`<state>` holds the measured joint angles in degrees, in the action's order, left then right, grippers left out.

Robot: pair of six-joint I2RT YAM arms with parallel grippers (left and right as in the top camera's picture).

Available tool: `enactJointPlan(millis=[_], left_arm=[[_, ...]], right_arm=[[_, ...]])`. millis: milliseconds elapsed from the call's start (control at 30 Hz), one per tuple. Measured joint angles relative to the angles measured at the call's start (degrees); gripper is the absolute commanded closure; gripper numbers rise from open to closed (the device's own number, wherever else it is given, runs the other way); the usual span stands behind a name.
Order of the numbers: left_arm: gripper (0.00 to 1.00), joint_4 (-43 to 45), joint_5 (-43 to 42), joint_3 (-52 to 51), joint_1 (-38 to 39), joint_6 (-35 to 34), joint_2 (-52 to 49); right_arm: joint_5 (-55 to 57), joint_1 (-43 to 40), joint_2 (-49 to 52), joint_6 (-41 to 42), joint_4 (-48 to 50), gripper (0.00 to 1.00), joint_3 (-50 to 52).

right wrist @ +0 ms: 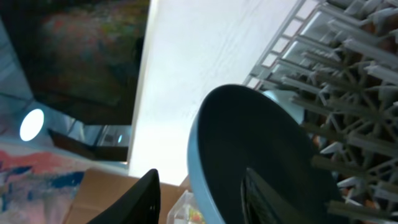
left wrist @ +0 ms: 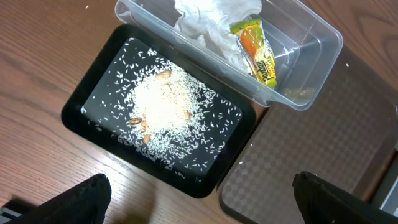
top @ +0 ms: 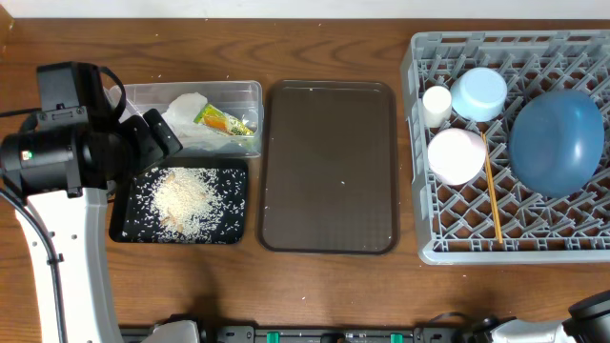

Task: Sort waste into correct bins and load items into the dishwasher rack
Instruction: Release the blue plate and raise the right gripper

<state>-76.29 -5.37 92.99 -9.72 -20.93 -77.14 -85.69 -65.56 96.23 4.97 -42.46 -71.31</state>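
looks like the last step: blue plate (top: 558,138) sits in the dishwasher rack (top: 515,243) with chopsticks (top: 492,186); rice grains (left wrist: 163,102) fill the black tray (left wrist: 81,112), napkin (left wrist: 211,18) and snack wrapper (left wrist: 255,50) the clear tub (left wrist: 323,56). left gripper (left wrist: 202,179) and right gripper (right wrist: 200,177) gape, empty; next calls for backing away without nudging the plate.

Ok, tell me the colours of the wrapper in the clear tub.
The wrapper is yellow-green with an orange centre, clearest in the left wrist view.

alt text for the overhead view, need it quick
A grey rack on the right holds a blue plate, a light-blue bowl, a white bowl, a cup and chopsticks. On the left, a clear tub holds a napkin and wrapper beside a black tray of rice, with a brown tray in the middle.
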Motion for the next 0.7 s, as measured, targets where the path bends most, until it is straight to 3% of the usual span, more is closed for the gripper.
enactJointPlan(millis=[367, 600, 700], left_arm=[[0.04, 0.0, 0.0, 0.0, 0.0, 0.0, 0.0], [0.04, 0.0, 0.0, 0.0, 0.0, 0.0, 0.0], [0.04, 0.0, 0.0, 0.0, 0.0, 0.0, 0.0]], right_arm=[[4.8, 5.0, -1.0, 18.6, 18.9, 0.59, -1.4], [15.8, 20.6, -7.8, 23.3, 20.7, 0.56, -12.7], [22.5, 30.2, -11.4, 21.9, 16.8, 0.56, -17.3]])
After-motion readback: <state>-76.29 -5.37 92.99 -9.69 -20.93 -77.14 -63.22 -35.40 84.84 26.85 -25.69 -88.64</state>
